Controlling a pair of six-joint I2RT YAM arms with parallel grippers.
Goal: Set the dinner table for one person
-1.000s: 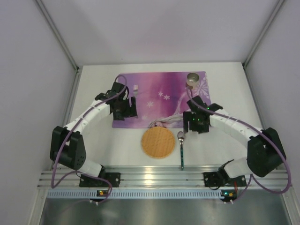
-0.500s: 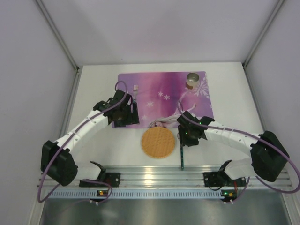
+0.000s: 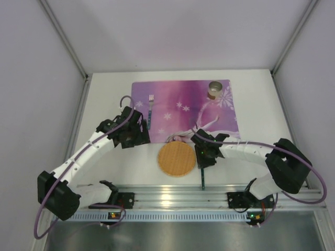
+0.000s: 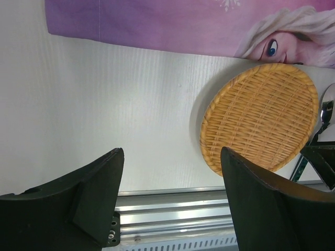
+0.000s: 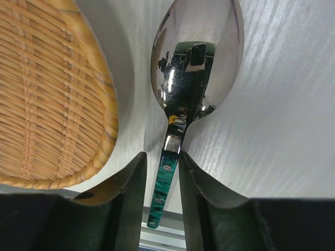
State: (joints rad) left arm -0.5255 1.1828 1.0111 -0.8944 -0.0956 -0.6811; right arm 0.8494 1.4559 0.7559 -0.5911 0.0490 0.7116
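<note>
The white dinner table bears a purple placemat with a fork and a metal cup on it. A round wicker plate lies in front of the mat. A green-handled spoon lies right of the plate. My right gripper is low over the spoon's neck. In the right wrist view its narrowly open jaws straddle the handle of the spoon, which rests on the table. My left gripper is open and empty, left of the plate.
A ribbed aluminium rail runs along the near edge and shows in the left wrist view. Grey walls enclose the table on three sides. Both arms' cables loop over the table near the mat.
My right gripper has moved from the mat's front edge left and down onto the spoon's neck. My left gripper has drawn back from the fork toward the mat's near left corner.
</note>
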